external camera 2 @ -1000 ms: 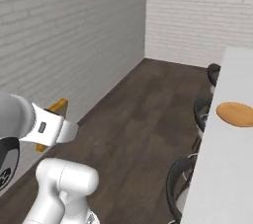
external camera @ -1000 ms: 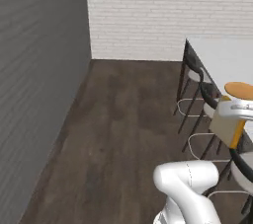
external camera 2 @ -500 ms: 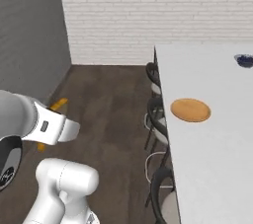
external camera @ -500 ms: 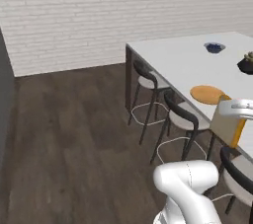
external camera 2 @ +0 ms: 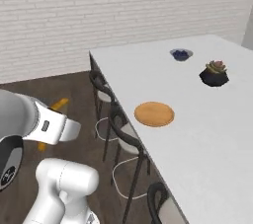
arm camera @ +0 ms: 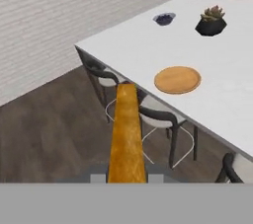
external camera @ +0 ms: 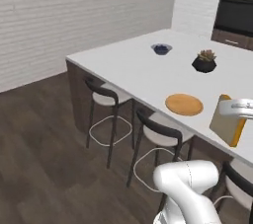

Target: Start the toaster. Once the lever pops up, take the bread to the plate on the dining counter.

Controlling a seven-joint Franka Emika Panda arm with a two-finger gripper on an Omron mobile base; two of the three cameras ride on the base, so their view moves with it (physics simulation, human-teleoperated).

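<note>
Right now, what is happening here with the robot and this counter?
The robot arm carries the bread, an orange-yellow slice held between the fingers of its gripper. The slice is in the air beside the dining counter, not yet over it. The plate lies bare near the counter's edge, above the stools. A small bowl and a potted plant stand farther back.

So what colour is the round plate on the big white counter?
The plate is tan-orange, plain with no pattern; it shows best in the hand view.
</note>
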